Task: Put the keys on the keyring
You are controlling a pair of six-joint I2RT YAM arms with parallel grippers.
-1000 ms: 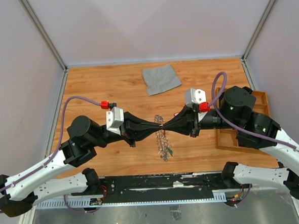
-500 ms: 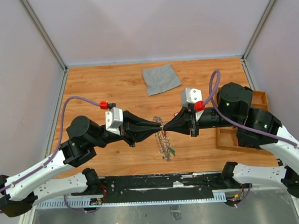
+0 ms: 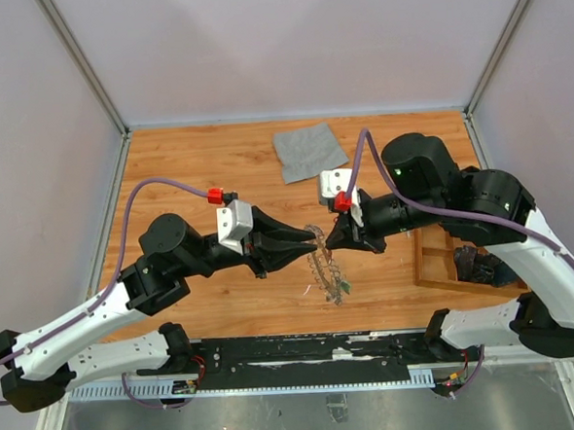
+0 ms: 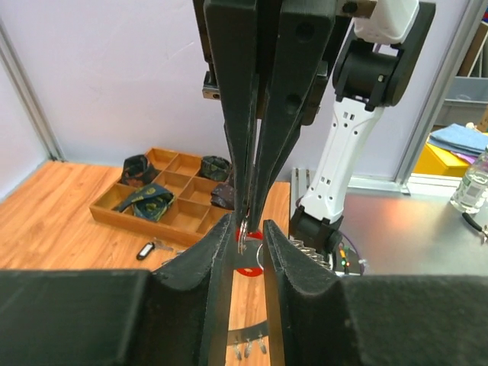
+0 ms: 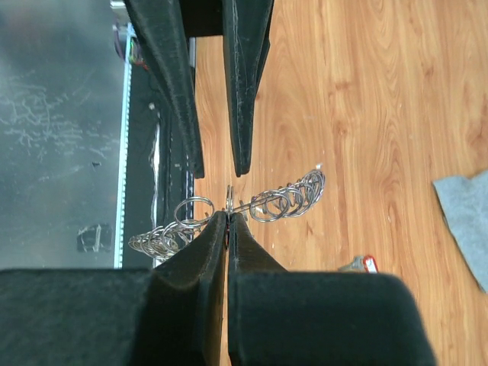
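The keyring (image 3: 327,269) is a silvery loop strung with small rings (image 5: 286,200), and it hangs tilted over the table. My right gripper (image 3: 329,238) is shut on its upper edge (image 5: 229,216). In the left wrist view a red key tag (image 4: 247,269) and a bit of silver metal show at the right gripper's shut tips. My left gripper (image 3: 312,244) faces it tip to tip, its fingers (image 4: 221,252) apart with nothing pinched between them. Two loose keys lie on the wood, one with a red tag (image 5: 364,264) and one with a black tag (image 4: 145,249).
A grey cloth (image 3: 308,151) lies at the back of the table. A wooden compartment tray (image 3: 434,264) with chunky dark parts stands at the right, partly under my right arm. A black rail (image 3: 305,355) runs along the near edge.
My left gripper has opened and let go at the meeting point. The right arm has dipped its gripper a little, and the keyring now hangs from it a little further right.
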